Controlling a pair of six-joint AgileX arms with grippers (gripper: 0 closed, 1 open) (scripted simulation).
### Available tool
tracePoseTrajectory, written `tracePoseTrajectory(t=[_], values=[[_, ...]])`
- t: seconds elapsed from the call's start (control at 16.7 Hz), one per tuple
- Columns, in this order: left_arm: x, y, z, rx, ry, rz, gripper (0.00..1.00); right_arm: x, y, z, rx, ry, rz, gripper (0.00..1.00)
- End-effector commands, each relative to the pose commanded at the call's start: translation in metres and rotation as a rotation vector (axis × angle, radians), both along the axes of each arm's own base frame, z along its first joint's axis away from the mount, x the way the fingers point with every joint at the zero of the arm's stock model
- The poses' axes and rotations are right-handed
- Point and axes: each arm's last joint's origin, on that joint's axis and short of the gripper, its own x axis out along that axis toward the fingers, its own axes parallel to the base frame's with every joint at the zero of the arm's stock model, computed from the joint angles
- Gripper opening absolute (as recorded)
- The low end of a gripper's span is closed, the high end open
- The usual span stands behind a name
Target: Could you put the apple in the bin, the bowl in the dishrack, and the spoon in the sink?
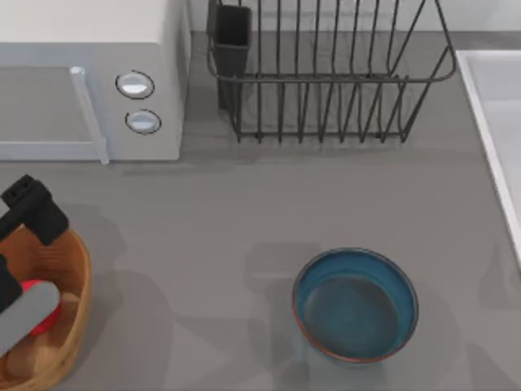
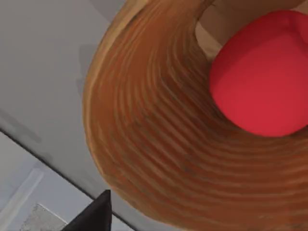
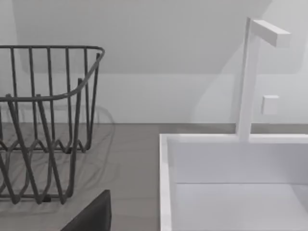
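Note:
The red apple [image 1: 41, 316] [image 2: 264, 77] lies inside the tan wicker bin [image 1: 72, 305] [image 2: 159, 144] at the table's lower left. Above the bin's far edge my left gripper [image 1: 31, 208] stands open and holds nothing; one black fingertip [image 2: 94, 216] shows apart from the apple. The teal bowl [image 1: 356, 305] with a reddish rim sits upright on the table, right of centre. At the back stands the black wire dishrack [image 1: 326, 90] [image 3: 43, 120]. The white sink [image 1: 482, 122] [image 3: 166, 183] runs along the right edge. One fingertip [image 3: 91, 216] of my right gripper shows near the sink. The spoon is out of view.
A white microwave [image 1: 89, 81] with two round knobs fills the back left. The dishrack's black cutlery cup [image 1: 234, 37] stands at its left corner. A white tap [image 3: 245, 82] rises behind the sink. Bare grey tabletop lies between bin, bowl and rack.

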Motion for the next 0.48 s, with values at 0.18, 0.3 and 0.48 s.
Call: tracePoseTrajectory(t=[0.18, 0.3, 0.48], values=[[-0.019, 0.006, -0.009, -0.197, -0.121, 0.362, 1.0, 0.0, 0.0, 0.0, 0.0, 0.0, 0.0, 1.0], [-0.031, 0.009, -0.018, -0.367, -0.19, 0.617, 1.0, 0.0, 0.0, 0.0, 0.0, 0.0, 0.0, 1.0], [-0.048, 0.014, -0.035, -0.672, -0.285, 0.976, 1.0, 0.0, 0.0, 0.0, 0.0, 0.0, 0.0, 1.0]])
